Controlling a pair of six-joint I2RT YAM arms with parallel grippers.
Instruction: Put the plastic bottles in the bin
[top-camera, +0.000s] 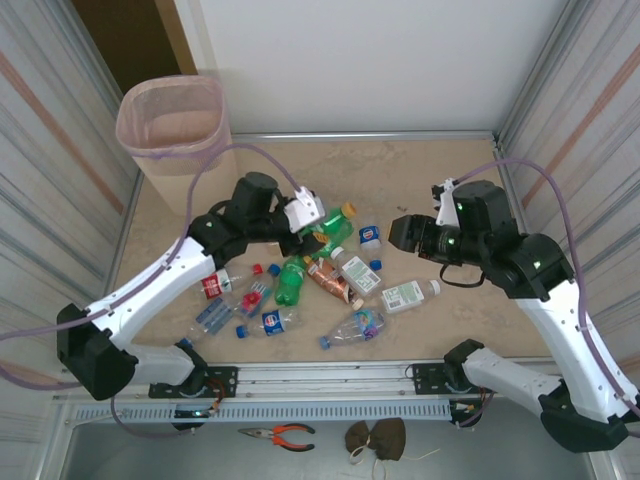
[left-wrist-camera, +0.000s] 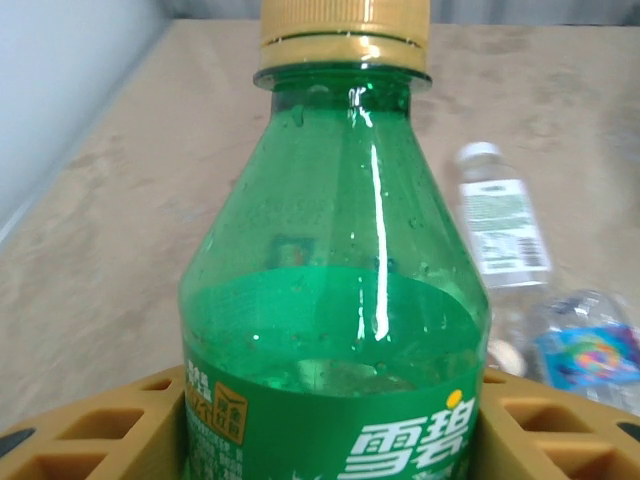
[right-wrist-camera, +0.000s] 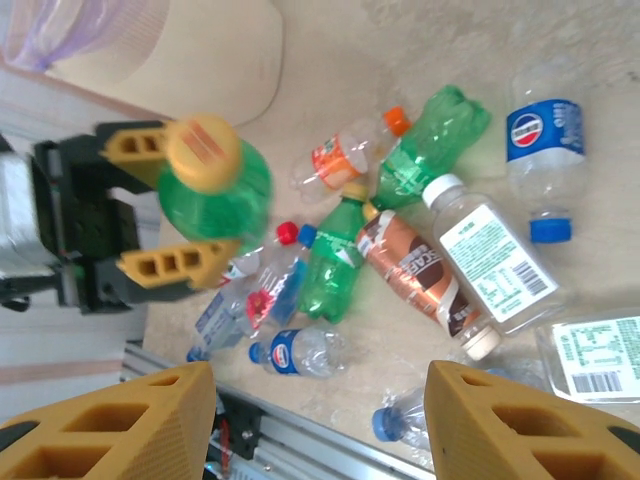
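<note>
Green bottle (left-wrist-camera: 330, 250), yellow-capped, sits pinched in left gripper (left-wrist-camera: 330, 440) beside the bottle pile (top-camera: 300, 285) on counter (top-camera: 440, 170). Right gripper (right-wrist-camera: 315, 400) spread, empty. Step: carrying to bin (top-camera: 172, 153), likely. Next move needs swing to far-left corner, release over rim.

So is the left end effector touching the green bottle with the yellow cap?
Touching. In the right wrist view the left end effector grips the green bottle, a finger pressed on each side.

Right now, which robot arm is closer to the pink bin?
Left. The left gripper, holding the yellow-capped green bottle, is over the table's middle, right of the pink bin. The right gripper, open, hangs beyond the bottle pile, farther right.
</note>
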